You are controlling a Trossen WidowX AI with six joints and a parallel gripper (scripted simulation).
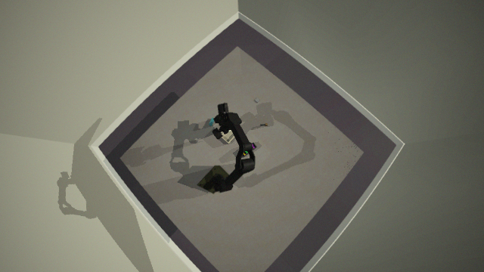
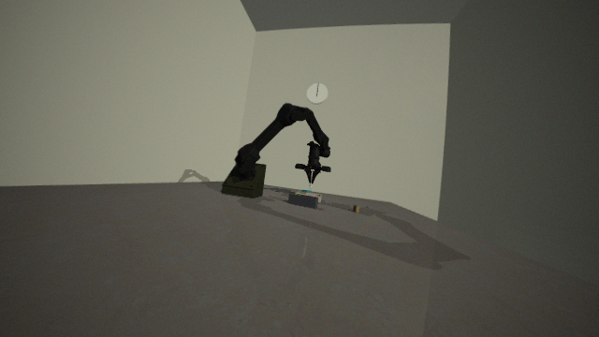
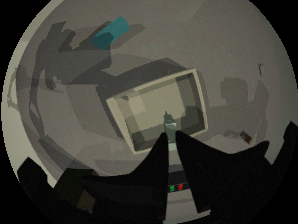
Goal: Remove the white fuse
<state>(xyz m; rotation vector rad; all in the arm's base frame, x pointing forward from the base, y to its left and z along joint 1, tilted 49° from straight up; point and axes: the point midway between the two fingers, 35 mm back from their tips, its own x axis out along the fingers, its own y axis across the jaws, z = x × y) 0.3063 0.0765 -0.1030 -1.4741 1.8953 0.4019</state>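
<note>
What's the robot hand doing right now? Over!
Hand shut on white fuse. Fuse hanging above tray, not released. Fuse block behind the hand, apart from it.

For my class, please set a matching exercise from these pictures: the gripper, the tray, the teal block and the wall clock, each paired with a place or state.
Things:
1. gripper
2. tray
3. teal block
4. wall clock

Places or states:
A. on the floor, beyond the tray in the wrist view
B. shut on the white fuse
C. high on the far wall
D. directly below the gripper

Pairs: 1-B, 2-D, 3-A, 4-C

White fuse (image 3: 170, 124), seemingly upright, above tray (image 3: 194, 82).
</note>
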